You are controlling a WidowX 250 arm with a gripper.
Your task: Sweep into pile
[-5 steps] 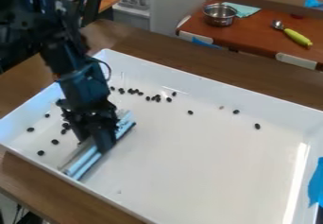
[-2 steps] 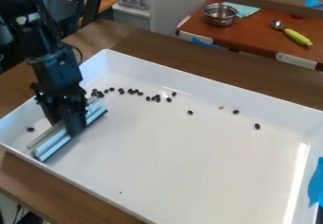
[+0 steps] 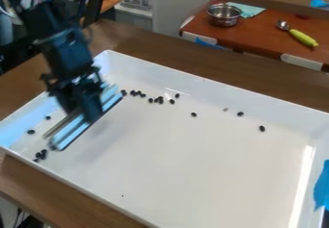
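Gripper (image 3: 82, 112) has swung back from the white tray's (image 3: 206, 169) left end, fingers closed on the sweeper bar (image 3: 69, 134). We now see dark beans (image 3: 42, 154) bunched in its near-left corner; stragglers line its far wall, so we'd call the pile unfinished.

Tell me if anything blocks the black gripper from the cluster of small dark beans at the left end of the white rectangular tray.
Nothing visible blocks it: between the gripper and the bean cluster are only the long pale-blue bar it holds and bare tray floor.
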